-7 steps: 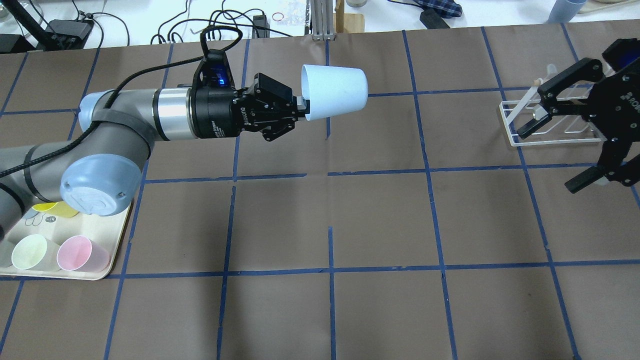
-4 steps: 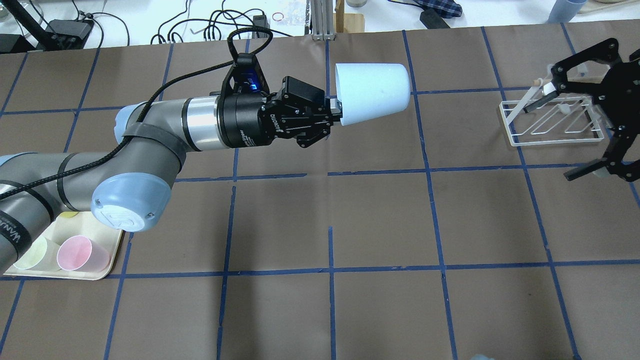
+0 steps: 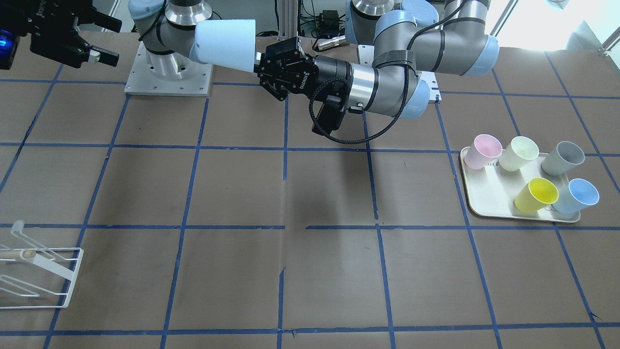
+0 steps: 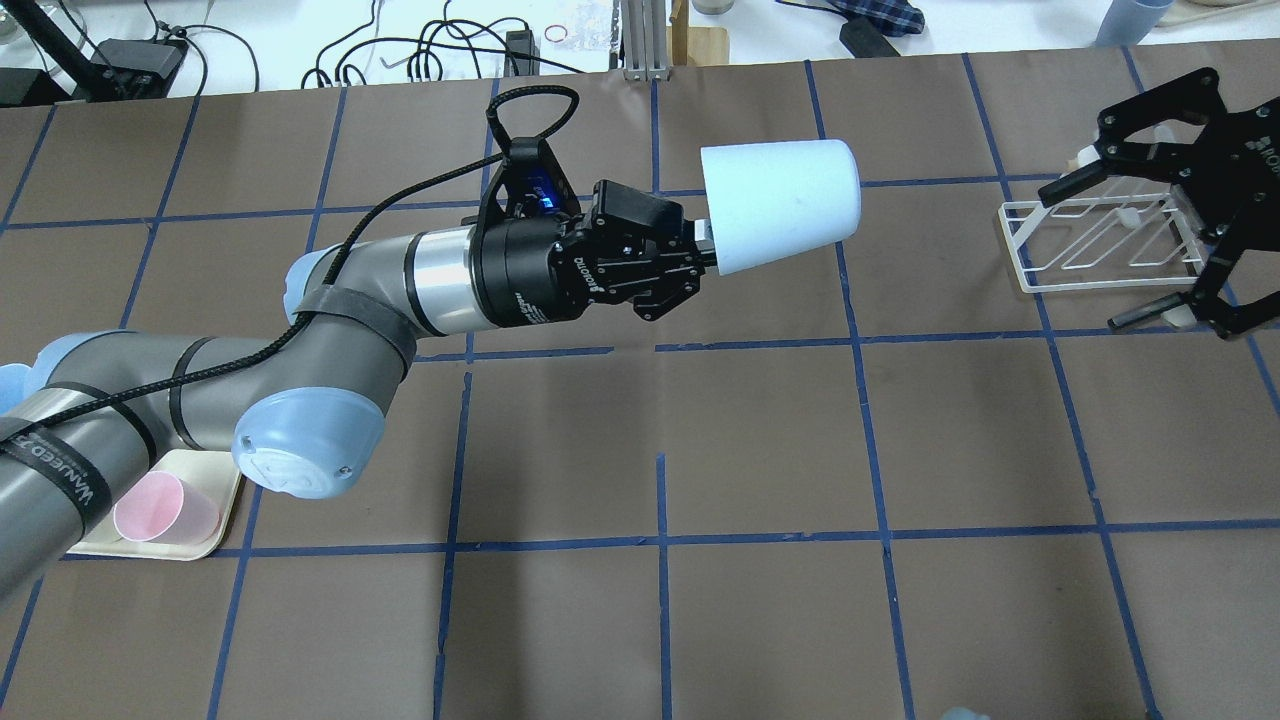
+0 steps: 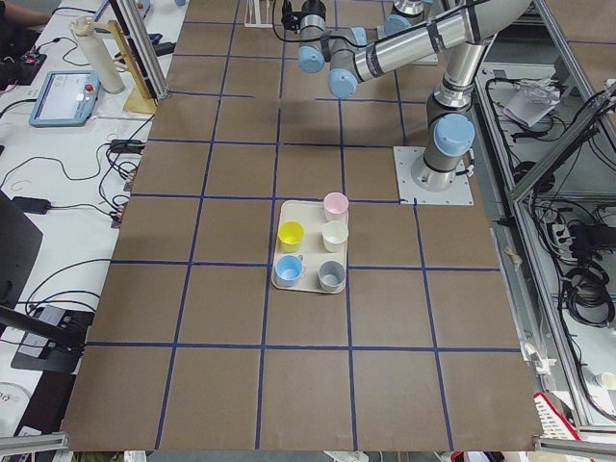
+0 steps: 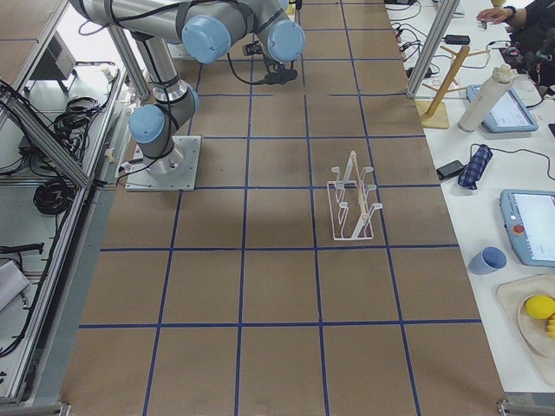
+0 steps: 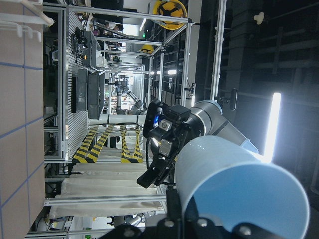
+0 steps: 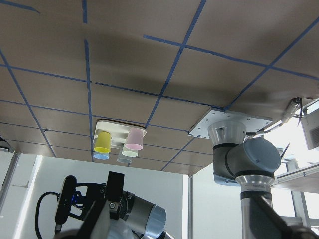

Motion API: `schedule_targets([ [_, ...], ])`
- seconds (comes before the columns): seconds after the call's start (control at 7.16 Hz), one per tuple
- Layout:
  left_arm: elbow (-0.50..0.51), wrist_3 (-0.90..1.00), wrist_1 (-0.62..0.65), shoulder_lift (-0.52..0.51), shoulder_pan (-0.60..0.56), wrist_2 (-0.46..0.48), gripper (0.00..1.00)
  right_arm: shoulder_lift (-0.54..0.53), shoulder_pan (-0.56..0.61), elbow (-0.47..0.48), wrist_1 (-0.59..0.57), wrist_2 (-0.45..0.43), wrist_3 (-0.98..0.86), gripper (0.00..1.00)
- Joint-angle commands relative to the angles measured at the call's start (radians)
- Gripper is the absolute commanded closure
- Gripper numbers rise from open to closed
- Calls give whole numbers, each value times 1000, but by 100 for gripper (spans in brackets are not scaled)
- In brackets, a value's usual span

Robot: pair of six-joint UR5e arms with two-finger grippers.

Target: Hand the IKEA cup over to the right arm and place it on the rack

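Note:
My left gripper is shut on the rim of a pale blue IKEA cup and holds it sideways in the air, base pointing right. The same cup and gripper show in the front view. In the left wrist view the cup fills the lower right. My right gripper is open and empty, held high, off to the side of the white wire rack at the far right, well apart from the cup. It shows at the top left of the front view. The rack holds nothing.
A cream tray on the robot's left holds a second pale blue cup and yellow, grey, pink and pale green cups. Brown table with blue tape grid; cables lie along the far edge.
My left arm has carried the cup to the right, towards the right gripper. My right gripper has turned and shifted a little, still open.

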Motion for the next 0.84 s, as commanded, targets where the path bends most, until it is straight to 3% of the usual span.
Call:
schedule_targets([
  [0.0, 2, 5, 28, -43, -2, -7, 100, 13, 42, 10, 72, 71, 11, 0],
  [0.56, 14, 12, 84, -108, -33, -33, 100, 44, 127, 22, 49, 196, 39, 0],
  [0.7, 26, 12, 84, -122, -50, -45, 100, 53, 147, 28, -28, 219, 45, 0],
])
